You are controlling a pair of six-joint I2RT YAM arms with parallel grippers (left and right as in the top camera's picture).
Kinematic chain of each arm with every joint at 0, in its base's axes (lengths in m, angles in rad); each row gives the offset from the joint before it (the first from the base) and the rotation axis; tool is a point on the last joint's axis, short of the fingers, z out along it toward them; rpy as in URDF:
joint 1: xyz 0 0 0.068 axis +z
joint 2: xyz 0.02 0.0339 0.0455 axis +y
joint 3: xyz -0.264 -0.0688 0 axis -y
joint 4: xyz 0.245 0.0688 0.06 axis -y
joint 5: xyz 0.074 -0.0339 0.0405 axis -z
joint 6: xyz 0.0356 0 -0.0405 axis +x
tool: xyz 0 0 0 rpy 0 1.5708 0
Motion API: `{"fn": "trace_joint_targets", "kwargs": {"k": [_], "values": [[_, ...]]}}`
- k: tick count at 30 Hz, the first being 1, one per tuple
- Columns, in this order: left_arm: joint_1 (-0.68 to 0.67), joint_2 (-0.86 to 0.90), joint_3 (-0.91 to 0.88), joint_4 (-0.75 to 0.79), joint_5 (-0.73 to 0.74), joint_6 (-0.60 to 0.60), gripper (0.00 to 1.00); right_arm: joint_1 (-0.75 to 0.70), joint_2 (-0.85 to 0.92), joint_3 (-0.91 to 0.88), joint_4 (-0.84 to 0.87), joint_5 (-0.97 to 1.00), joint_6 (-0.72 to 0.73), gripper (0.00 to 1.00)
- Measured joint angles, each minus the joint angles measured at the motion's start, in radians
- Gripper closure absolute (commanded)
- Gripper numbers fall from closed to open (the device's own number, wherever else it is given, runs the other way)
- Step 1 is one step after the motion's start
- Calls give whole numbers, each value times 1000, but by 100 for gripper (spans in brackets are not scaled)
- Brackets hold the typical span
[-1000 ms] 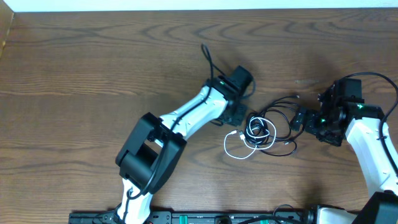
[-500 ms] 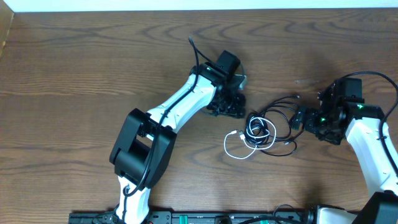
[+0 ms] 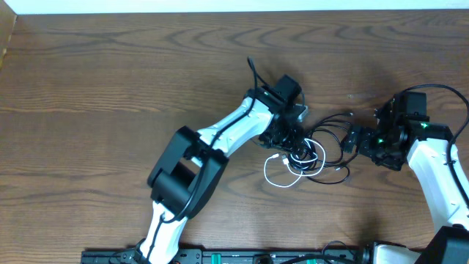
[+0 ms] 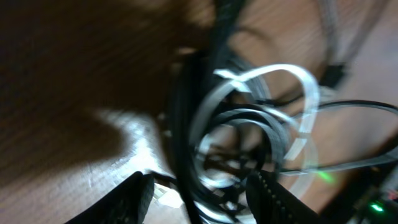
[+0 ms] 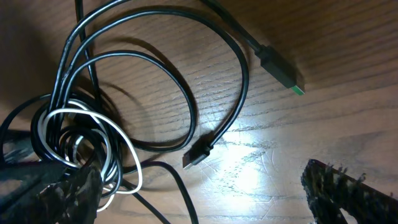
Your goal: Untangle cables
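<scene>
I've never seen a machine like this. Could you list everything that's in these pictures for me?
table: one, brown wood, under everything
black cable: one, black, looped right of the table's middle, tangled with the white one
white cable: one, white, coiled in the tangle, one loop spilling toward the near edge
left arm: one, white and black, reaching to the tangle
right arm: one, white and black, at the right edge
left gripper: one, black, open over the tangle
right gripper: one, black, open, by the loose black loops
</scene>
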Motion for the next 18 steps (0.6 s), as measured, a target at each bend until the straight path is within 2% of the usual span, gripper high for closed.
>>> {"fn": "trace_joint_targets", "kwargs": {"k": [2,9,11,13,18], "values": [[4,15,0,0,-16,-3,60,0,0,0,0,0,0,1],[28,16,0,7,-37,1,62,0,0,0,1,-17,0,1],[30,16,0,12,-39,0,65,0,0,0,1,-19,0,1],[30,16,0,18,-41,-1,73,0,0,0,1,-22,0,1],[30,16,0,24,-45,1,76,0,0,0,2,-22,0,1]]}}
